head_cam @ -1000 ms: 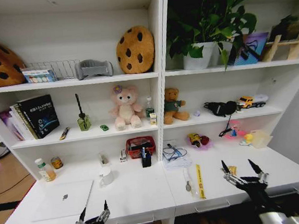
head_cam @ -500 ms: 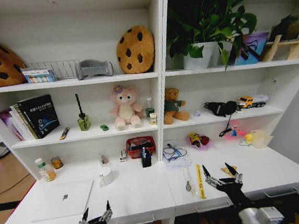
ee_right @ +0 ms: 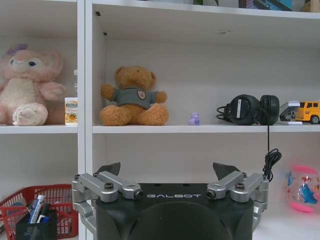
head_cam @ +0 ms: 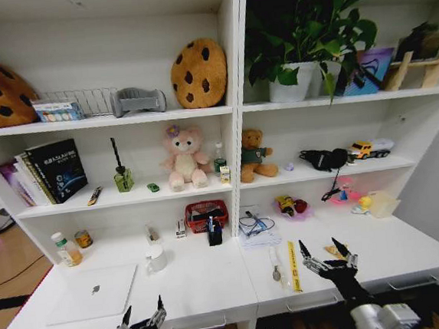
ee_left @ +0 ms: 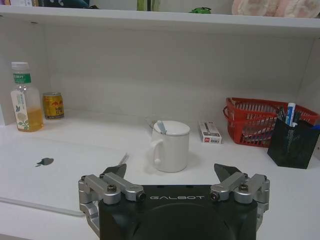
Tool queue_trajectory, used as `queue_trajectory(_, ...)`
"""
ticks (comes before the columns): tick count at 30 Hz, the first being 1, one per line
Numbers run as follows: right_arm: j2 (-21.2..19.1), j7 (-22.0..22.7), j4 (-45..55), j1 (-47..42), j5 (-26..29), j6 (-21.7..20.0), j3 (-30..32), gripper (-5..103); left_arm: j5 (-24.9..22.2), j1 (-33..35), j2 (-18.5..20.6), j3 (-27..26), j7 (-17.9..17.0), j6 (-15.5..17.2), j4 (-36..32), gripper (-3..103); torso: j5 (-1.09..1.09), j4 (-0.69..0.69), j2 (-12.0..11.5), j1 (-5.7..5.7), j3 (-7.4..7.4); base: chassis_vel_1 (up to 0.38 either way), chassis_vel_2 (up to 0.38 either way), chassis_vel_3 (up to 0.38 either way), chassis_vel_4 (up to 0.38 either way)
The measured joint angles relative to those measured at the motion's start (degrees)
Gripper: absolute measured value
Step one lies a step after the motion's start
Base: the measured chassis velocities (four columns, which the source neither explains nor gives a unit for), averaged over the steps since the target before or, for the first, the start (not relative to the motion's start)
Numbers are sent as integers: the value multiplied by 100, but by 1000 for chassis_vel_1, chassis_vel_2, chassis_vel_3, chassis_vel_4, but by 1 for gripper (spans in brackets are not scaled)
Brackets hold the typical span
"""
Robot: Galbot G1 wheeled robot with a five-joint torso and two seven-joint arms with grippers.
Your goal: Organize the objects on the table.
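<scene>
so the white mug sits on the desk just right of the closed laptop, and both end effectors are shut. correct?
Not quite. The mug does sit right of the laptop, but the left end effector and right end effector are open, as both wrist views show.

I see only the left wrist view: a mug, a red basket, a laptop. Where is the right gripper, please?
Observer: The right gripper hovers open above the table's right half, near a yellow ruler.
Operator: And my left gripper?
Observer: The left gripper is open at the table's front edge, beside the laptop.
Operator: What is above the mug?
Observer: A tiny green toy car sits on the shelf, by the pink plush.
</scene>
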Motion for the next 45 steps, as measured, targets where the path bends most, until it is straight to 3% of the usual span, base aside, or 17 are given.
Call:
queue_trajectory(15, -48, 6, -133, 122, 6, 55, -28, 100, 28, 17, -27, -32, -3, -10, 40, 99, 3, 0, 1, -1, 0, -163, -146, 150, 167)
queue_trajectory(22, -92, -41, -256, 245, -70, 367, -45, 100, 99, 53, -36, 13, 39, -63, 90, 99, 0, 2, 1, -1, 1, -226, -224, 221, 235)
queue_trajectory(27, -97, 60, -453, 367, -351, 468, -53, 100, 131, 67, -39, 21, 61, -114, 130, 99, -1, -4, 1, -1, 1, -62, -101, 76, 28)
queue_trajectory(33, -69, 119, -1087, 540, -1019, 698, 76, 100, 135, 85, -36, -2, 64, -136, 131, 99, -1, 1, 1, 1, 1, 33, 50, -30, -36)
queue_trajectory(39, -224, 98, -1655, 637, -726, 660, 255, 100, 148, 100, -30, 19, 66, -139, 132, 99, 1, -1, 1, 0, 0, 10, 11, -5, -8)
queue_trajectory(41, -386, -8, -1962, 701, -165, 450, 266, 100, 158, 106, -32, 45, 68, -139, 139, 99, 1, -1, 1, 0, 1, -6, -16, 26, 13)
queue_trajectory(45, -492, -30, -2201, 865, 135, 296, 191, 100, 163, 108, -33, 52, 69, -140, 151, 99, 1, -1, 1, 1, 1, -8, -17, 38, 19)
